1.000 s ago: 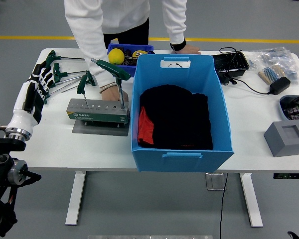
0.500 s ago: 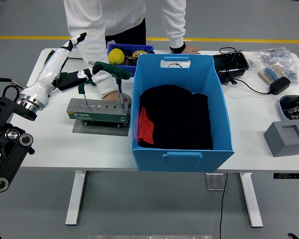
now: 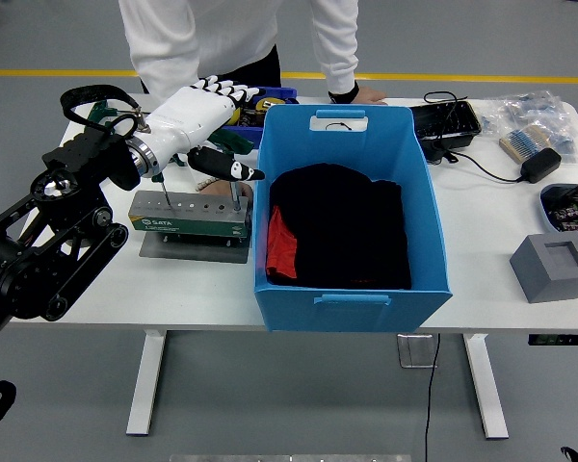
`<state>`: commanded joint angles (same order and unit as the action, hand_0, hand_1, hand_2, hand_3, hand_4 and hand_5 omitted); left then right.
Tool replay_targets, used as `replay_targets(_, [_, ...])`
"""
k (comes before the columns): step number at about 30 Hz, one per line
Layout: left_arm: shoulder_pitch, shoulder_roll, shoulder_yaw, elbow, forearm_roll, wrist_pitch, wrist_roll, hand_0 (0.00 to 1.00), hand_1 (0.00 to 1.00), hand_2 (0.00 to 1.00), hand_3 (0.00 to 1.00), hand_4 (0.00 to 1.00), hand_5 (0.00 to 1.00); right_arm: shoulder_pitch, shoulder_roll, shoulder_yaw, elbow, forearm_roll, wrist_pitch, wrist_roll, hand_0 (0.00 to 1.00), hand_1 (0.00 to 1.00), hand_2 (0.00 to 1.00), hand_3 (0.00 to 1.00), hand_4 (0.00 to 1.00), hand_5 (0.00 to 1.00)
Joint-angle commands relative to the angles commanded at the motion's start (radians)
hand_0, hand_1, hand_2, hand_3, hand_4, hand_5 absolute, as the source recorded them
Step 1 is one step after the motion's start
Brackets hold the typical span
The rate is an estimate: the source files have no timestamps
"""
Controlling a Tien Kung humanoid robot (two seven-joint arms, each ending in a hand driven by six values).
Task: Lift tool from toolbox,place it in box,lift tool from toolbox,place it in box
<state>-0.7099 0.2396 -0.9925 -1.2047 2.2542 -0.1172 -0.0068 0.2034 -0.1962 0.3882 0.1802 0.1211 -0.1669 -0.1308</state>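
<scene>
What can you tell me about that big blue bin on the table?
The blue bin is a deep, open-topped rectangular tub that looks like plastic, with a handle slot in its near and far walls. It stands upright near the middle of the white table, close to the near edge. Inside lies a dark folded cloth with a red piece showing at its left. The green tool holder sits just to its left. The left robot hand hovers near its far left corner.

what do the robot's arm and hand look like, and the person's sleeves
The left arm is black, built of chunky rounded joint housings, with a black cable looping above it near the wrist. A silver metal ring joins it to the left hand, which has a glossy white shell and white fingers with black joints. The person wears long white sleeves and a dark band on one wrist.
</scene>
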Motion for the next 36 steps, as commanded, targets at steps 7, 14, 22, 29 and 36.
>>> replay_targets(7, [-0.058,-0.012,0.046,0.090,-0.008,-0.038,0.029,0.935,0.881,0.805,0.821,0.998,0.616,0.000,-0.001,0.008,0.000,-0.011,0.000,-0.002,0.705,0.659,0.707,0.560,0.786,0.674])
replay_targets(14, [-0.088,-0.031,0.077,0.172,-0.018,-0.026,0.033,0.613,0.564,0.480,0.622,0.998,0.651,0.002,-0.003,0.020,0.000,-0.025,0.000,-0.005,0.705,0.657,0.706,0.560,0.786,0.675])
replay_targets(22, [-0.095,-0.038,0.094,0.221,0.001,-0.023,0.044,0.453,0.413,0.360,0.521,0.998,0.663,0.004,-0.005,0.033,0.000,-0.034,-0.001,-0.004,0.704,0.656,0.706,0.559,0.786,0.675])
replay_targets(29, [-0.103,-0.040,0.103,0.241,0.015,-0.007,0.046,0.377,0.308,0.295,0.406,0.998,0.669,0.005,-0.006,0.032,0.000,-0.037,-0.001,-0.005,0.703,0.656,0.706,0.561,0.785,0.674])
replay_targets(36, [-0.116,-0.034,0.128,0.259,0.015,0.005,0.040,0.348,0.247,0.243,0.338,0.998,0.681,0.006,-0.007,0.035,0.000,-0.038,-0.001,-0.004,0.701,0.656,0.706,0.560,0.786,0.675])
